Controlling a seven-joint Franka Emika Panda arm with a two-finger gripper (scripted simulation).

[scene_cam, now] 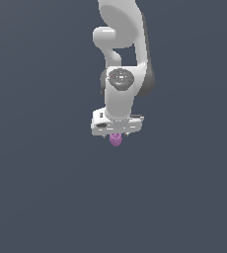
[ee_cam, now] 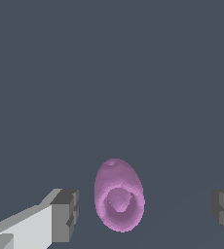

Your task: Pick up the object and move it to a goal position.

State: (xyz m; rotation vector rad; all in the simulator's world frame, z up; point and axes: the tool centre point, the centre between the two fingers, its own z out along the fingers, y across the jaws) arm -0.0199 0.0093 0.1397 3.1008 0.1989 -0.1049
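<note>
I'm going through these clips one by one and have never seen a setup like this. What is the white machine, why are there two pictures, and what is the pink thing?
Both pictures are computer-rendered, not filmed. The white machine is a jointed robot arm ending in a gripper, a two-fingered clamp. The exterior view is taken from a camera off the arm; the wrist view looks out from a camera on the arm's wrist, so its grey fingers show at either side. The small pink-purple lump is the object the arm must pick up and carry to a goal position. In the wrist view it sits between the fingers, with a clear gap on each side, so the clamp is open and nothing is held yet. Nothing else shows on the plain dark grey surface.
</note>
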